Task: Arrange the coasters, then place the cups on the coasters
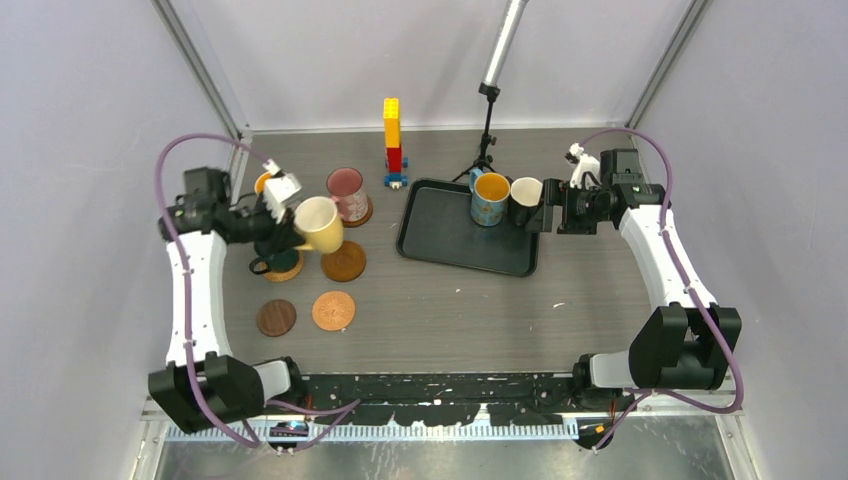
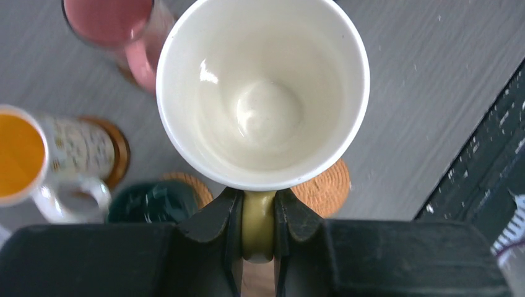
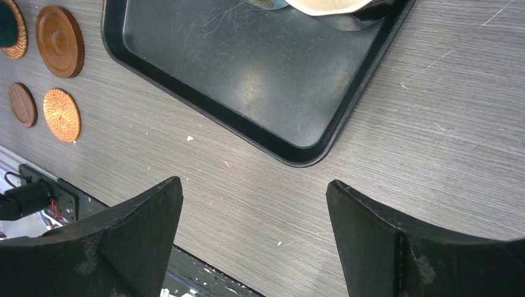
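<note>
Left gripper (image 2: 258, 229) is pinching the cream-yellow cup (image 2: 263, 93) by its handle, holding it aloft toward the left edge of the table (image 1: 450, 320); levelling it over the bare coaster (image 1: 343, 261) first seems wise. Right gripper (image 3: 252, 185) is gaping, empty.

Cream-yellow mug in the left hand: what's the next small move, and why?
Probably lower it onto the bare brown coaster nearest it: the left hand grips the cream-yellow mug by its handle, aloft, and nothing stands on that coaster.
</note>
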Robot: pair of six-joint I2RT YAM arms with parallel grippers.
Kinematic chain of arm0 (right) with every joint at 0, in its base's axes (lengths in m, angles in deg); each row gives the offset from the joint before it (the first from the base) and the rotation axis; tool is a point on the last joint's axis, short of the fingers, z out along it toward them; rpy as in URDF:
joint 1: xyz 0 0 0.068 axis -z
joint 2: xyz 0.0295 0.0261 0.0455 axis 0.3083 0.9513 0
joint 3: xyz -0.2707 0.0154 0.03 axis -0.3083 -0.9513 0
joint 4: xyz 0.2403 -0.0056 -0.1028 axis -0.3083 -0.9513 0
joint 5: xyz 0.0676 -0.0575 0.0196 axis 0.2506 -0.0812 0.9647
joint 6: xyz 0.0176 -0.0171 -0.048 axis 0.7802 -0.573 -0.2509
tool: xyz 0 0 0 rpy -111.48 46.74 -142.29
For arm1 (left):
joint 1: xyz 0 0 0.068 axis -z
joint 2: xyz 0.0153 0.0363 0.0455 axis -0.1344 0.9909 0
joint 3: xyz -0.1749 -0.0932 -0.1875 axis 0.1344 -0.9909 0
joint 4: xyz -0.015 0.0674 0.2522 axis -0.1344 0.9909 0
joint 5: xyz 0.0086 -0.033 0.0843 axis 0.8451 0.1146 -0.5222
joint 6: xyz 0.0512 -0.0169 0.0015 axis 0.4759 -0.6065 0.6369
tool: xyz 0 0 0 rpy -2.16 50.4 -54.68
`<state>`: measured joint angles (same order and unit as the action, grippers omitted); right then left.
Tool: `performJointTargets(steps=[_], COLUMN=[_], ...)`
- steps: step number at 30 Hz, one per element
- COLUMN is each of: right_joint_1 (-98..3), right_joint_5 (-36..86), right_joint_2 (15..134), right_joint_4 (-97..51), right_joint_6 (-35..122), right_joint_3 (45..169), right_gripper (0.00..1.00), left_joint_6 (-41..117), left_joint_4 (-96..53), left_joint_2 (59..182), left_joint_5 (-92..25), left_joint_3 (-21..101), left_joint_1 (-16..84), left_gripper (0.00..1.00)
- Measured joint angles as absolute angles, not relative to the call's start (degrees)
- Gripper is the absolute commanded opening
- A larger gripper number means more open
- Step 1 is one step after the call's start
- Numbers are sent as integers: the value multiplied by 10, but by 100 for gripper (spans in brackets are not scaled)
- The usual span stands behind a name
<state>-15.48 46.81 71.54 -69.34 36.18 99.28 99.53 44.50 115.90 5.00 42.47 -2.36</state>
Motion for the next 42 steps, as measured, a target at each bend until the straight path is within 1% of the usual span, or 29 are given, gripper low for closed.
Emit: performJointTargets(steps=[5, 8, 11, 14, 25, 30, 37, 42], right_joint_1=[-166, -172, -176, -177, -206, -209, -213, -214], right_joint_5=[468, 465, 463, 460, 443, 439, 429, 424], right_joint_2=[716, 716, 716, 716, 716, 712, 704, 696], right_joint_4=[-693, -694, -694, -694, -701, -717, -743, -763], right_joint_6=[362, 361, 361, 361, 355, 345, 325, 310], right_joint_3=[993, 993, 993, 993, 991, 988, 988, 988], right_gripper=[90, 90, 90, 90, 90, 90, 90, 90], left_joint_6=[1176, 1277, 1383, 1455, 1608, 1652, 1664, 1664], left_joint_4=[609, 657, 676, 679, 688, 686, 686, 684], left_joint_2=[1126, 1134, 1152, 1163, 1153, 1156, 1112, 1104], left_joint_5=[69, 72, 70, 61, 52, 58, 72, 75], left_joint_3=[399, 383, 365, 349, 243, 208, 131, 103], left_joint_1=[-179, -264, -352, -415, -601, -640, -644, -644], left_gripper=[0, 0, 0, 0, 0, 0, 0, 0])
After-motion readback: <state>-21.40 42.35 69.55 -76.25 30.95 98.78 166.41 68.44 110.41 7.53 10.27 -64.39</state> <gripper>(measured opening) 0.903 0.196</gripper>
